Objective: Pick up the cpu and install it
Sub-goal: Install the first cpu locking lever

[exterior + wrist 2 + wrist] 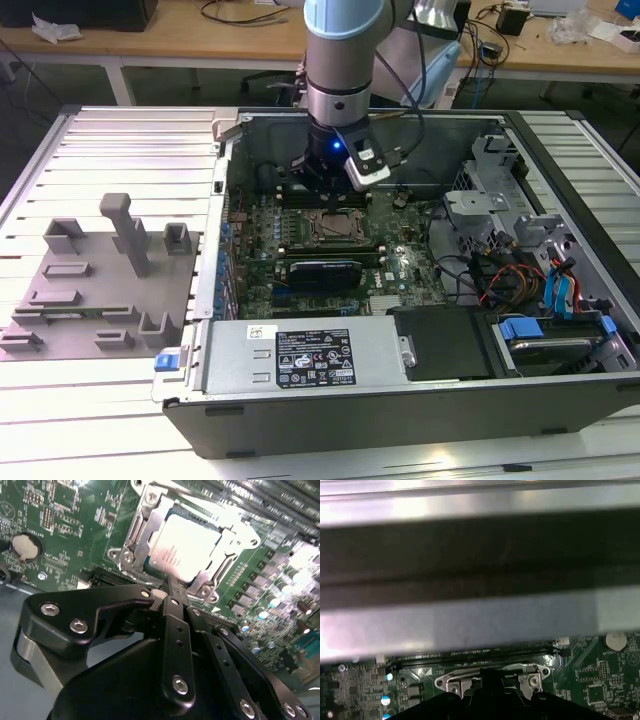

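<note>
One open computer case [420,400] lies on the table, and my arm reaches down into it. Inside sits the green board [400,265]. The cpu [182,542] already rests flat in its metal socket frame [145,522] on that board, shiny side up. My gripper [172,587] hangs just above the frame's edge, at about 6 o'clock from the cpu in the second wrist view. It is closed. At 6 o'clock in the case, a silver box [300,355] has black and white labels too small to read.

Setting: electronics lab or workshop.
Evidence: open computer case [400,420] on slatted metal table [120,130]; cable-strewn wooden benches [200,40] behind.
</note>
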You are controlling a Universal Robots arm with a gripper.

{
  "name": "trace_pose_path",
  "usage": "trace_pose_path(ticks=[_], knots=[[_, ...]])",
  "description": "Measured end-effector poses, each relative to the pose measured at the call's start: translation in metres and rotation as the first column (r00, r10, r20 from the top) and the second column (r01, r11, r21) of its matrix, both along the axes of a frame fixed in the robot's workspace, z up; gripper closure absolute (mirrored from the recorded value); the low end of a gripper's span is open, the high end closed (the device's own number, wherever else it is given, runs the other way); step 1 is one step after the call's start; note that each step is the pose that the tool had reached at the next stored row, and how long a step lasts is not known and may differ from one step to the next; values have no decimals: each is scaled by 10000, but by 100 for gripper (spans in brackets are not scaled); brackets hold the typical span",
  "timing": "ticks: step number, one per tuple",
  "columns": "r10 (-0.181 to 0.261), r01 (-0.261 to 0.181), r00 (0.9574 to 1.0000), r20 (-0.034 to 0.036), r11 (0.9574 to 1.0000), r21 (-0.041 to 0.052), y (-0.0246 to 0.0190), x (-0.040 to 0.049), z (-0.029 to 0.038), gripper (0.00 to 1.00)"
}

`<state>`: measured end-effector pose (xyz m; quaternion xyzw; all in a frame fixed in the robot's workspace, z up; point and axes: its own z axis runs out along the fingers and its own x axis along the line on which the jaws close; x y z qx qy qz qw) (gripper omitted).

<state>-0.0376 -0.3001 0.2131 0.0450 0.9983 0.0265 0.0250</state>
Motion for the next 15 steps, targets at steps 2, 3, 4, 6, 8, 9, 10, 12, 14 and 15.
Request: trace_pose_path(ticks=[2, 3, 4, 6, 8, 9, 10, 12, 14, 15], knots=[[24, -24, 10000, -2, 10000, -1, -43, 0, 0, 89], [32, -32, 10000, -3, 10000, -1, -67, 0, 0, 89], [40, -40, 10000, -3, 10000, 0, -99, 0, -1, 89], [55, -55, 10000, -5, 10000, 0, -165, 0, -2, 89], [67, -67, 10000, -7, 10000, 0, -219, 0, -2, 89], [71, -71, 10000, -8, 10000, -1, -245, 0, -3, 89], [76, -76, 10000, -10, 10000, 0, -270, 3, -3, 89], [87, -87, 10000, -23, 10000, 0, -315, 21, -4, 89], [102, -102, 9999, -48, 9999, -1, -339, 56, -3, 89], [125, -125, 9999, -63, 9999, 0, -341, 79, -3, 89]])
